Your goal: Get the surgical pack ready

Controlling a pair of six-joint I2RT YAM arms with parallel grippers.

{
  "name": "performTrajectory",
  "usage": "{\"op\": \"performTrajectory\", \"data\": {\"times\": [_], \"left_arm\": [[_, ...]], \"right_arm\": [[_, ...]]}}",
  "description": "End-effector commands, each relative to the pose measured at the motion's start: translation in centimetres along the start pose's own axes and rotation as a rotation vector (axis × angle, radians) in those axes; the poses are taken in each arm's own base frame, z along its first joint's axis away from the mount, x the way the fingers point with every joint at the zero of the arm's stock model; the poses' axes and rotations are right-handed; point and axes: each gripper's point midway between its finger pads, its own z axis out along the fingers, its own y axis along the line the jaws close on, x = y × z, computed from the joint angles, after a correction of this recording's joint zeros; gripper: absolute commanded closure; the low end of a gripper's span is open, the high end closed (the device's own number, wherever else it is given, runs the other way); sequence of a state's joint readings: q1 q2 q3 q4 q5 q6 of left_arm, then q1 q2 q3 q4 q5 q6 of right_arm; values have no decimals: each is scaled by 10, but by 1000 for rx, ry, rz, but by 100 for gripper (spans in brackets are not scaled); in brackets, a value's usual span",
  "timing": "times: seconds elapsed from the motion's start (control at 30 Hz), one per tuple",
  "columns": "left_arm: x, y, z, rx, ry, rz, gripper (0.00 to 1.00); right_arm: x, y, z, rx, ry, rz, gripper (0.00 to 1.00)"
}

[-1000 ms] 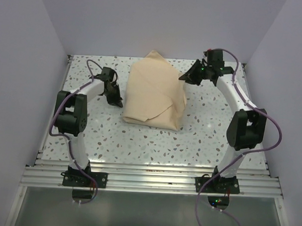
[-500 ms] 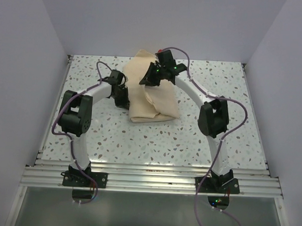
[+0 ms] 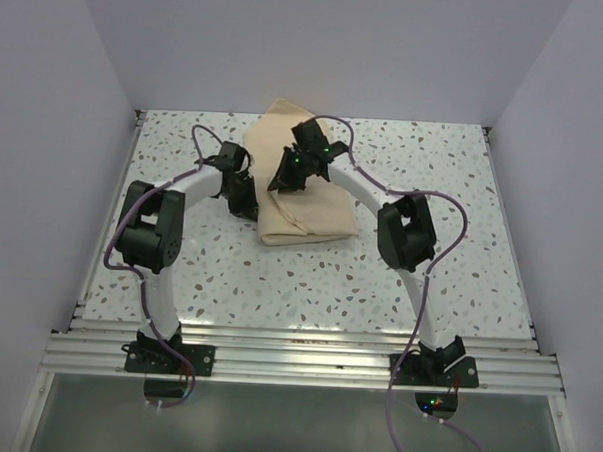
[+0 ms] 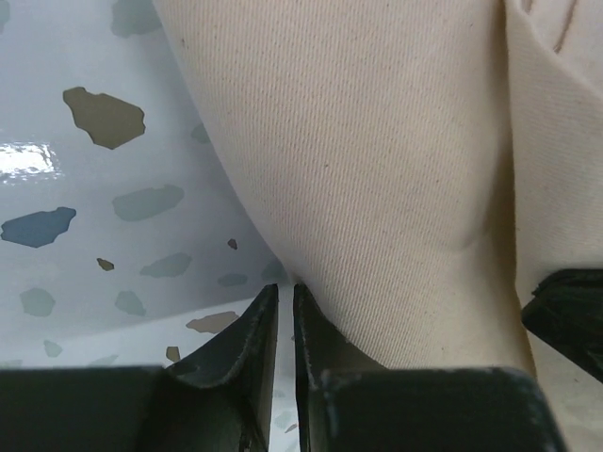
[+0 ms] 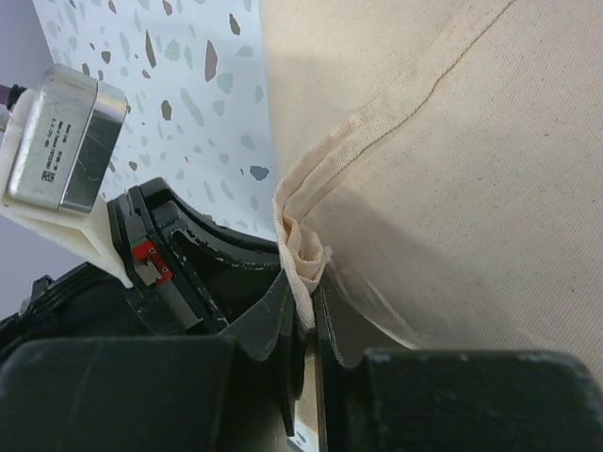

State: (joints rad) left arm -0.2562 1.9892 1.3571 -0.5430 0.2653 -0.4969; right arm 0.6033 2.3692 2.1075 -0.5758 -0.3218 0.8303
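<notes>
Mid-fold, by the look. Surgical pack (image 3: 312,211) bundled at far-centre of table (image 3: 440,252). Right gripper (image 5: 303,315) clamped on a bunched hem over the bundle's top. Left gripper (image 4: 285,294) nearly together at the pack's left edge (pinching cloth or not, cannot tell). Next, probably: lay hem flat, then let go. No open container in sight; bundle's contents hidden.

Counted on one bench (image 3: 379,279): one pack (image 3: 317,215). Two arms present, left arm (image 3: 149,229) and right arm (image 3: 406,236). Two grippers present, left gripper (image 3: 248,210) and right gripper (image 3: 277,183). Three walls: left wall (image 3: 46,125), back wall (image 3: 309,46), right wall (image 3: 575,148).
</notes>
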Motion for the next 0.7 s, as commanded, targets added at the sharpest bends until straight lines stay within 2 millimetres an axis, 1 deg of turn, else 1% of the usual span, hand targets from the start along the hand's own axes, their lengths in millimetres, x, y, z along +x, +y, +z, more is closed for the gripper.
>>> {"op": "performTrajectory", "data": {"times": [0.0,0.03,0.1,0.13,0.17,0.2,0.23,0.3,0.33,0.37,0.4,0.43,0.47,0.5,0.53,0.6,0.63,0.67], "left_arm": [[-6,-19,-13,67,-43,13,84],[-6,-19,-17,65,-49,16,82],[-5,-13,-24,42,-50,7,78],[-7,-6,-28,32,-56,-7,76],[-5,-3,-37,27,-62,-11,72],[-6,1,-42,21,-67,-16,71],[-8,7,-54,18,-84,-24,66],[-11,11,-65,27,-106,-30,61],[-15,10,-78,57,-128,-32,59],[-15,9,-82,74,-132,-34,55],[-16,4,-87,110,-133,-32,54],[-20,2,-93,127,-146,-31,53],[-26,-3,-98,147,-159,-24,53],[-28,-8,-102,175,-162,-22,52],[-36,-15,-108,193,-180,-13,52],[-42,-23,-114,223,-194,-10,51],[-45,-24,-113,228,-198,-18,51],[-51,-29,-116,241,-208,-15,51]], "right_arm": [[0,38,3,-92,-24,-42,96],[1,36,4,-84,-19,-42,94],[0,37,3,-81,-15,-57,86],[1,37,3,-81,-11,-68,81],[1,37,1,-79,-5,-72,68],[3,39,0,-83,6,-87,64],[1,43,-6,-90,8,-101,56],[-4,46,-15,-84,0,-131,48],[-10,47,-24,-92,-11,-153,46],[-15,50,-32,-102,-17,-155,43],[-19,51,-39,-115,-13,-152,42],[-32,44,-49,-112,-34,-136,42],[-39,46,-65,-115,-49,-135,41],[-45,43,-74,-121,-55,-143,40],[-58,34,-92,-123,-77,-131,40],[-67,22,-109,-123,-78,-135,40],[-78,4,-119,-100,-87,-117,39],[-79,-2,-136,-79,-92,-115,40]]}}
